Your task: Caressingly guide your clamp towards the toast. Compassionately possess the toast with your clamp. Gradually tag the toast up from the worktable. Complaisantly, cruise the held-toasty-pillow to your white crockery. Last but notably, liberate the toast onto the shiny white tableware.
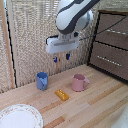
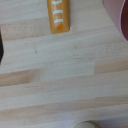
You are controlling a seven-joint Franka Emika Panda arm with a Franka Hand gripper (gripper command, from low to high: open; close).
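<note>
The white arm [image 1: 75, 15] comes down from the top of the exterior view, its bulky rounded joint bent so that the boxy wrist faces the worktop [image 1: 95, 107]. Below it hangs the claw [image 1: 61, 58], held high above the wood and well clear of everything on it. Its two short blue fingers [image 1: 55, 59] point straight down with a visible gap between them and nothing in that gap, so the claw stands parted and empty.

The worktop is light planking with clear grain. Behind it runs a woven reed screen [image 1: 30, 40], and a dark wooden drawer cabinet [image 1: 111, 45] stands on the exterior view's right.

The white plate [image 1: 20, 117] with its speckled rim lies at the near corner on the exterior view's left, partly cut by the frame edge. The pink mug [image 1: 78, 82] stands upright right of centre; the blue cup [image 1: 42, 80] stands upright to its left, the two well apart.

The toast [image 1: 62, 94], a small flat orange-yellow block, lies on the worktop between and in front of the two cups, touching neither, and well apart from the plate. In the wrist view its surface carries short pale marks [image 2: 59, 12] in a row; I cannot read them as writing.
</note>
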